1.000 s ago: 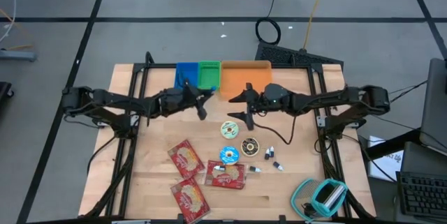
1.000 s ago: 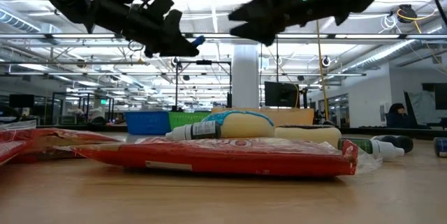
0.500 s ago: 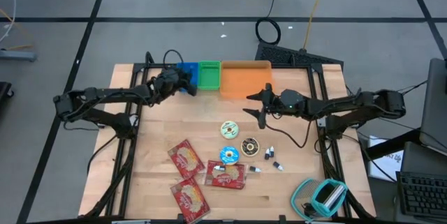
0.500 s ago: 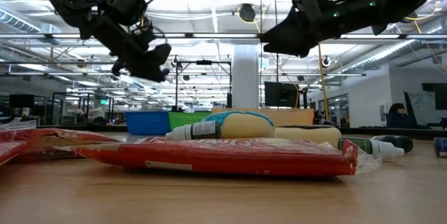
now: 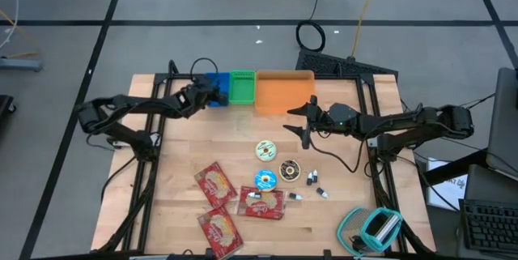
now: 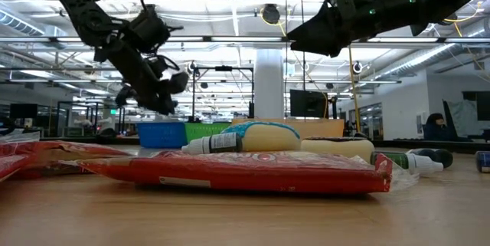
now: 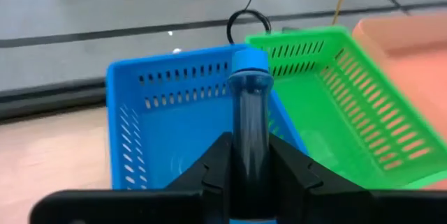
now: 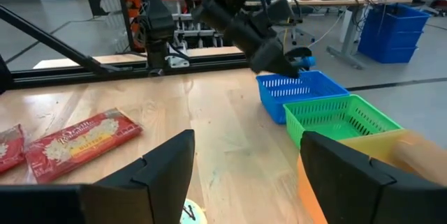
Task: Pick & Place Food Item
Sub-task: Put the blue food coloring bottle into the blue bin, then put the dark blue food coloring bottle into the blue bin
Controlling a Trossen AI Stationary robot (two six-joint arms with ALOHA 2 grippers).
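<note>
My left gripper (image 7: 249, 151) is shut on a dark tube (image 7: 249, 109) with a blue cap (image 7: 249, 67). It hovers over the blue basket (image 5: 215, 87), and the right wrist view shows it there too (image 8: 283, 60). My right gripper (image 5: 302, 122) stands open above the table, in front of the orange tray (image 5: 284, 90), with nothing between its fingers (image 8: 164, 165). Three red food packets (image 5: 215, 184) lie flat on the near part of the table, with round packets (image 5: 266, 150) beside them. My left gripper pinches the tube's dark body (image 7: 249, 137) between its two fingers. The tube lies along the fingers, its capped end sticking out past their tips. The fingers slant down from the table's left toward the blue basket. The tube is lifted clear above the basket.
A green basket (image 5: 242, 86) stands between the blue basket and the orange tray at the far edge. Small bottles (image 5: 316, 185) lie right of the round packets. A teal tape dispenser (image 5: 374, 228) sits at the near right corner. Bare wood lies left of the packets.
My left gripper has carried the tube from the table's middle toward the far left, sinking and rolling, and now stands over the blue basket. My right gripper has drawn back toward the table's right edge.
</note>
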